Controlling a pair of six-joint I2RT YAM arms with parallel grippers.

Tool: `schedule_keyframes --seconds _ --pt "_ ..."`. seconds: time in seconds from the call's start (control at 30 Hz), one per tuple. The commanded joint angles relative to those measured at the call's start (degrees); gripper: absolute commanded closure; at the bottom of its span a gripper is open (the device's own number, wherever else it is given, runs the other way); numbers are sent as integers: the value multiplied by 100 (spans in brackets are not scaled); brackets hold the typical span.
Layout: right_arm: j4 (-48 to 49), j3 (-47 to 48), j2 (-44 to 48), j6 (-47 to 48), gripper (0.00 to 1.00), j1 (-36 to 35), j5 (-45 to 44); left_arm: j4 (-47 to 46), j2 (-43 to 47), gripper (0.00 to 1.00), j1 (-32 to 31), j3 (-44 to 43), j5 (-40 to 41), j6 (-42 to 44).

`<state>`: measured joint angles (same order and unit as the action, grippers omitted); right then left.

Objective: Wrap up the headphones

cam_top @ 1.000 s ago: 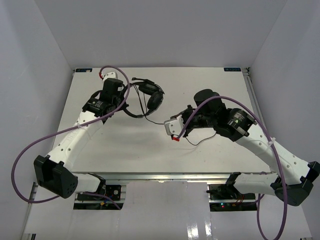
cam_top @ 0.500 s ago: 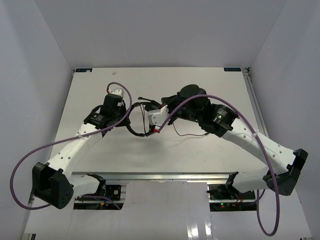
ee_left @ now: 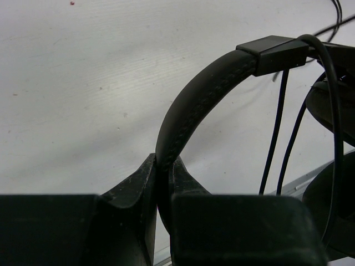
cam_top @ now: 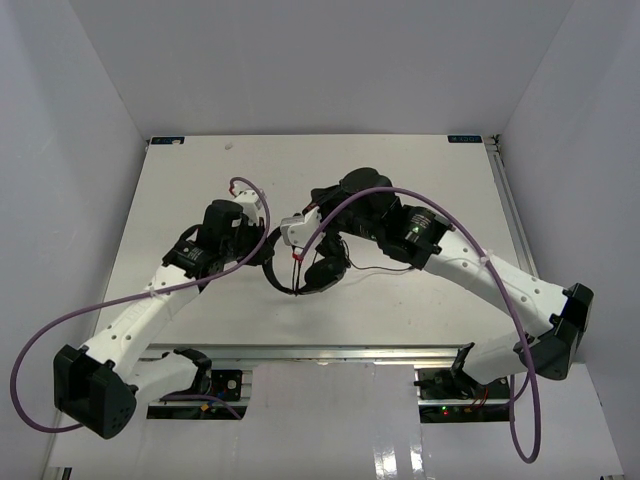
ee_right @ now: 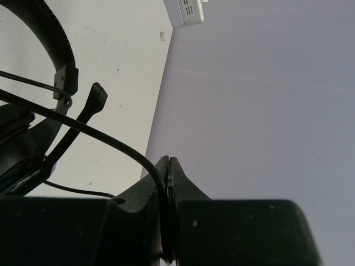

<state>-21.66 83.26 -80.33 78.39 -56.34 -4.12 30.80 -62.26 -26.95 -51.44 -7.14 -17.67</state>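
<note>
Headphones (cam_top: pixel 322 272): mid-table (cam_top: pixel 430 180), hanging between both arms.
Left gripper (ee_left: pixel 165 166): clamped on the headband (ee_left: pixel 199 100), I'd guess as an anchor so the set can't swing.
Right gripper (ee_right: pixel 168 166): pinched tight on the thin cord (ee_right: pixel 105 136), probably to lead it around the set.
Looks: all black, stitched padded band, little boom mic (ee_right: pixel 93 101), cord strands crossing near the earcups.

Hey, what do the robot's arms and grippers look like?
The left arm and right arm have white link shells, black motor joints and black bases. A thick purple cable loops loosely along each. The left gripper and right gripper are black, with wedge-shaped, lightly scuffed fingers.
</note>
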Motion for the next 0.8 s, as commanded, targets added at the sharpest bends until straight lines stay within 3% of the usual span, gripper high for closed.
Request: schedule_keyframes --seconds 0.0,0.5,0.77 --pt "411 302 -87 29 92 -18 -30 -292 347 100 -167 78 -508 305" --pt "379 447 -338 -510 92 141 370 -170 830 100 -453 72 -921 686" --pt "21 717 -510 -943 92 483 1083 -122 1014 100 -469 24 -890 695"
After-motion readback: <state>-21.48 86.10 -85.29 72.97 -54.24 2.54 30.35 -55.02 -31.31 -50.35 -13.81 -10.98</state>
